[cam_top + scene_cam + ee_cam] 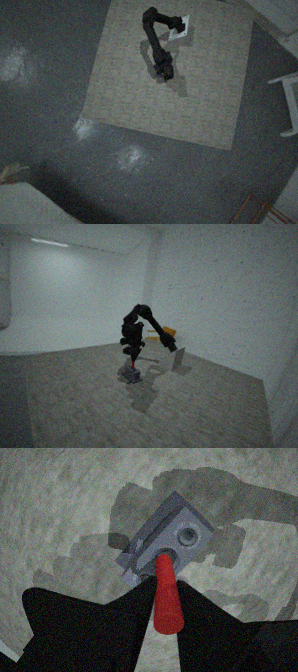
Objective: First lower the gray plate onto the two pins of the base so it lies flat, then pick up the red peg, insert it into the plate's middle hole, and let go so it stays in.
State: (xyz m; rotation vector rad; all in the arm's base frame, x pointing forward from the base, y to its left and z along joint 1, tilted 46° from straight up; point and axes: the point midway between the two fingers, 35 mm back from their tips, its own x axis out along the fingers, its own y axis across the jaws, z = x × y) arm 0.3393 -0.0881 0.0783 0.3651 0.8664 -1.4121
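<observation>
Red and tapered, the red peg (166, 596) is pinched between the two black fingers of the gripper (162, 611) in the wrist view; its narrow end points away from the camera and overlaps the nearer hole of the gray plate (174, 538); whether the tip is inside that hole or only just above it cannot be told from this angle. The gray plate lies on the base (139, 552), whose darker edge shows along the plate's left side; a second round hole shows further along the plate, up and to the right of the peg; dark shadows spread over the mottled floor around the block.

From the exterior view, the gripper (132, 357) points straight down with the red peg (132, 364) upright beneath it, directly over the gray plate (131, 373) and its base on the beige mat (99, 411); the arm (152, 325) arches up and back down to a white mounting plate (178, 358) behind.

From above, the arm (152, 37) bends from the white mounting plate (179, 28) out across the beige mat (131, 99), and the gripper (166, 71) hides the peg and plate beneath it.
</observation>
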